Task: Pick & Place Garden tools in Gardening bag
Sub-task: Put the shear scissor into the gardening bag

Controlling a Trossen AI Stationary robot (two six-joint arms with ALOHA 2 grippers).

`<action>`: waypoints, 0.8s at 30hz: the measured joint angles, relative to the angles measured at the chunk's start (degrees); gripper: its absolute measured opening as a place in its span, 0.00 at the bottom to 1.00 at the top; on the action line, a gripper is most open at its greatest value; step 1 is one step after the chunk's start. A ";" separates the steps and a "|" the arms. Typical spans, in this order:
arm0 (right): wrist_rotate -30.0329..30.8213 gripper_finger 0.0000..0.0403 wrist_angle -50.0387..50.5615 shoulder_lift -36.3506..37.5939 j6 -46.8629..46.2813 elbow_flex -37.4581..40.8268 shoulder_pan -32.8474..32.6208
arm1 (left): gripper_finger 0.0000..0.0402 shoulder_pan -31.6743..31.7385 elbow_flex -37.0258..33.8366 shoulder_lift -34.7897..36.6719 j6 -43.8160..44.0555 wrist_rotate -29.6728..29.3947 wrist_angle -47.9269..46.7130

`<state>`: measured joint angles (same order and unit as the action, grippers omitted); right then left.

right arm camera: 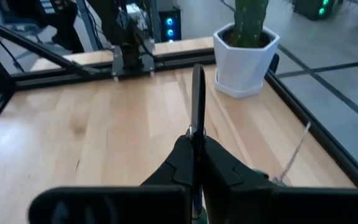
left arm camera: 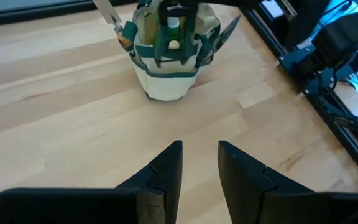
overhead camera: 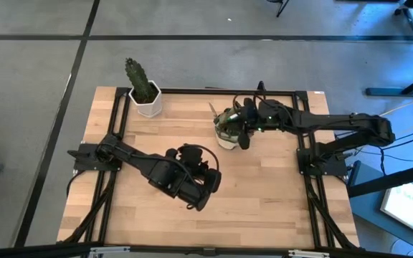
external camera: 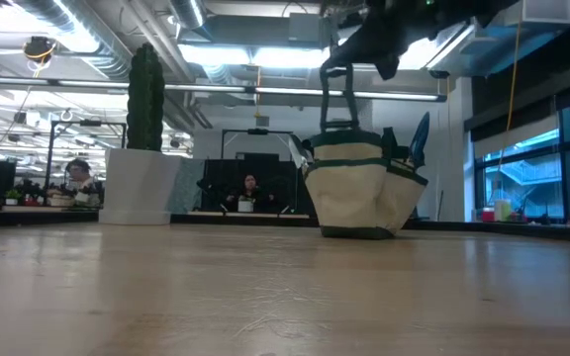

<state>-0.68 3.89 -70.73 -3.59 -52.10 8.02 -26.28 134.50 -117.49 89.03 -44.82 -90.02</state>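
The gardening bag (overhead camera: 226,133), tan with green trim, stands right of the table's middle, its base on the wood (external camera: 362,229). Garden tools stick up out of it: a silver blade (left arm camera: 107,9) on one side and a dark blade (external camera: 420,138) on the other. My right gripper (right arm camera: 197,140) hovers above the bag (overhead camera: 244,135), shut on its dark handle strap. My left gripper (left arm camera: 199,152) stands open over bare wood nearer the table's front (overhead camera: 203,195), pointing toward the bag (left arm camera: 169,59), with nothing between its fingers. My right gripper pinches the bag's dark handle strap (right arm camera: 197,99) between its two shut fingers, at the top of the loop (external camera: 336,71). The fingers come from the table's right side, slanting slightly down. The strap stands upright above the bag, whose base stays on the table.
A green cactus in a white hexagonal pot (overhead camera: 144,92) stands at the table's far left corner. A black metal frame (overhead camera: 303,150) runs along the table's edges. Bare wood (overhead camera: 264,201) lies in front of the bag. People sit in the room beyond the table (external camera: 250,193).
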 joint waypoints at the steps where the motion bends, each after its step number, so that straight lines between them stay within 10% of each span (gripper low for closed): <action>1: -0.48 0.03 -0.93 -0.52 0.00 0.00 0.28 | 0.24 -0.01 0.00 0.00 0.02 -0.01 0.00; 24: 3.52 0.03 3.39 -3.72 2.59 1.84 2.09 | 0.24 -0.74 0.00 -0.02 1.29 1.31 0.00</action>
<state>2.83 7.28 -74.46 -0.99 -50.25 10.11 -27.03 134.50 -117.51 90.32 -43.51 -90.02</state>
